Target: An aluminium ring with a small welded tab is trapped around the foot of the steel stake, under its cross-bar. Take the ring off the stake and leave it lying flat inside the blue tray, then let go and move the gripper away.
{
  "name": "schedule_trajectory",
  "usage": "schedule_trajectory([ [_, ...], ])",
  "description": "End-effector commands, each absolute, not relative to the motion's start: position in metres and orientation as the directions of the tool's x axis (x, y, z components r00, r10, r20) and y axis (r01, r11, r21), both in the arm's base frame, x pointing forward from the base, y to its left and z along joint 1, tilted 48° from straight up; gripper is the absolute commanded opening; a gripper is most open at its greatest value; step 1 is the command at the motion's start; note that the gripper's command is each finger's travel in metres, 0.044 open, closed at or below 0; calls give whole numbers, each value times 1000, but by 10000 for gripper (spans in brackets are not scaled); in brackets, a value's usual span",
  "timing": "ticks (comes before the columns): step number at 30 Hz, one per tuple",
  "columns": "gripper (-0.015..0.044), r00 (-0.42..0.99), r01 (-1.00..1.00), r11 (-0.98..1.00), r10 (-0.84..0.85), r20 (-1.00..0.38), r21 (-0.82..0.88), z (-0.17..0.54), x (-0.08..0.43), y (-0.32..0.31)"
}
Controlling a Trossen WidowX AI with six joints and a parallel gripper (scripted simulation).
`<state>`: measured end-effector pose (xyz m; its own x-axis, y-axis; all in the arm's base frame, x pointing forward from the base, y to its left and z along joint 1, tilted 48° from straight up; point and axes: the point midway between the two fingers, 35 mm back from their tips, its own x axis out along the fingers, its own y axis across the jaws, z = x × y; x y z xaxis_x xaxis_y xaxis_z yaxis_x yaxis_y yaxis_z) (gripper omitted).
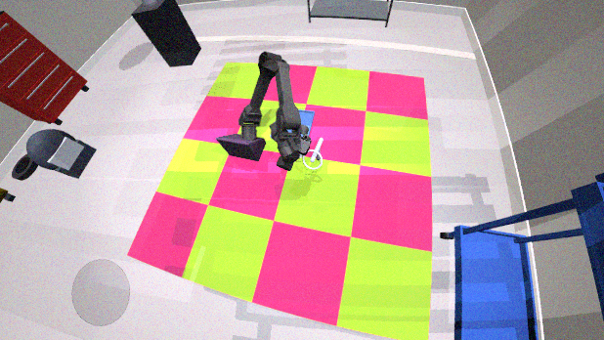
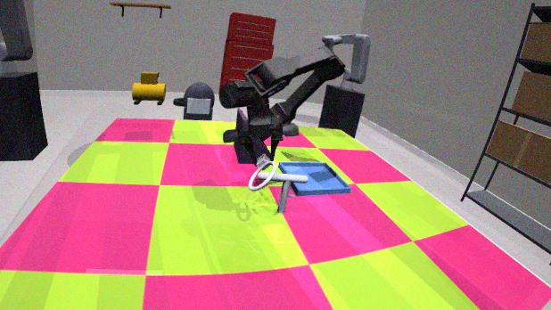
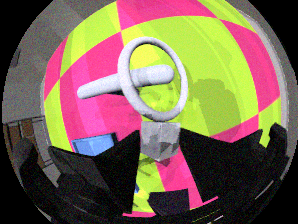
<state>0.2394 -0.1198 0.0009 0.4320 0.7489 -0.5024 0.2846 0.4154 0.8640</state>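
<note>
From above, the arm (image 1: 288, 105) (image 2: 308, 73) covers part of the blue tray (image 1: 307, 117) (image 2: 316, 192) (image 3: 95, 145). The ring (image 1: 304, 163) (image 2: 250, 183) (image 3: 184, 90) hides a bit of the cross-bar (image 1: 320, 144) (image 2: 291, 178) (image 3: 100, 86) in the wrist view, and I can't make out the stake's foot there. The tab (image 2: 263, 160) (image 3: 160, 140) is too small to read well from outside. Over to one side, the shelf rack (image 2: 496, 123) runs off the picture's edge, and the blue cart (image 1: 458, 274) is cut off too.
</note>
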Motion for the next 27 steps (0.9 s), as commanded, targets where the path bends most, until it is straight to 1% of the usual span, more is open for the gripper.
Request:
schedule_trajectory([
  [1, 0, 430, 284, 416, 750, -503, 864, -3, 238, -123],
  [27, 0, 430, 285, 417, 749, -504, 863, -14, 234, -132],
])
